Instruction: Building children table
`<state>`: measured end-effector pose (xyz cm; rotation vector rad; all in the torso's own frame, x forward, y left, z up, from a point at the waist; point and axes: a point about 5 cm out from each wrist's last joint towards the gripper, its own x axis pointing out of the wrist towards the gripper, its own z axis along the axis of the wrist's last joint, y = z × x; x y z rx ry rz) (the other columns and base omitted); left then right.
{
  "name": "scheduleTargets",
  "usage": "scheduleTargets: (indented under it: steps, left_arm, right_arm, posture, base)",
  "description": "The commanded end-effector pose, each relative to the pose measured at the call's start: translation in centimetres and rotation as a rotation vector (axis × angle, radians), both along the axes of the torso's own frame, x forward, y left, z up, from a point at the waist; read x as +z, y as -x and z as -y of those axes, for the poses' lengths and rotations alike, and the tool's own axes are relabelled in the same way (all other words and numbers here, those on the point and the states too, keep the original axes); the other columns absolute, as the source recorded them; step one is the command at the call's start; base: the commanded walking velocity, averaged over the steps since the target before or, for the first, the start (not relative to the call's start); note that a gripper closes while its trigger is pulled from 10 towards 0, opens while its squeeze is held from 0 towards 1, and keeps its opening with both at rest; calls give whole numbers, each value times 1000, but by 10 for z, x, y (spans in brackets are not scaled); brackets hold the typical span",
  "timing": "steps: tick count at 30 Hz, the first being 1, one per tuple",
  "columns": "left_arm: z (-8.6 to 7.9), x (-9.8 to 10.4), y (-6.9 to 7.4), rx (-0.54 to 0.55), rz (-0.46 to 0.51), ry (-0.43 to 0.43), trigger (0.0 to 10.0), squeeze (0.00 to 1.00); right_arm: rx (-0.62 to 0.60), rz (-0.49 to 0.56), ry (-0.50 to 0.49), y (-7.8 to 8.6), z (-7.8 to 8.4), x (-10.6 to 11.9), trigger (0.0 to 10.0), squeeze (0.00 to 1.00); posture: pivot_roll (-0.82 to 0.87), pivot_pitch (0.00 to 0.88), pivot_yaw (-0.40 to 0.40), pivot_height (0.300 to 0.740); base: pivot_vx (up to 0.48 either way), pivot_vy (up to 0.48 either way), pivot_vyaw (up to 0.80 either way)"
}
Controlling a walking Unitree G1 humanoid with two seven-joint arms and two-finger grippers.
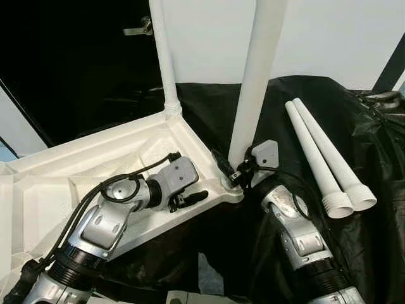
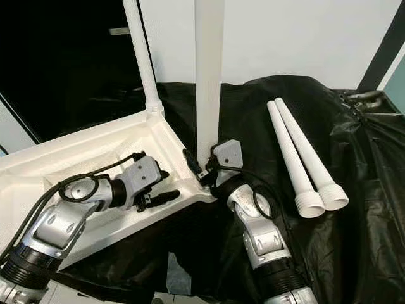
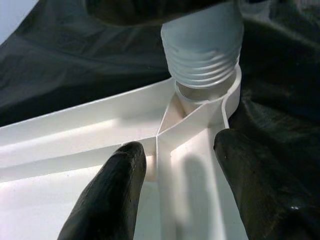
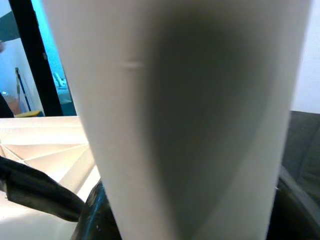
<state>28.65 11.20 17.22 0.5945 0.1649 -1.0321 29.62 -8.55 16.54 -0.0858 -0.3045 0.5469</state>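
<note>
The white tabletop [image 1: 114, 152] lies upside down on black sheeting [image 1: 304, 126]. One leg [image 1: 166, 63] stands in its far corner; a second leg [image 1: 256, 76] stands at the near right corner, its threaded end above the socket, clamped by the right gripper [image 1: 237, 171]. The left gripper [image 1: 186, 200], fingers apart, straddles a rib beside that corner. Two loose legs [image 1: 323, 158] lie touching on the sheeting's right side.
</note>
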Motion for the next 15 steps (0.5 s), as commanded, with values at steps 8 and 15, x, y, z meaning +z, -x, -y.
scheduleTargets:
  steps: [8,15]
  left_arm:
    - [-6,25,-8,19,-31,186,10000,1000]
    - [-11,48,-10,-18,-1,326,10000,1000]
  right_arm:
    - [41,-29,41,-7,13,7,10000,0]
    - [135,-60,100,-11,27,11,10000,0]
  posture:
    - [72,0,37,740]
    - [71,0,29,740]
  base:
    - [0,0,0]
    - [0,0,0]
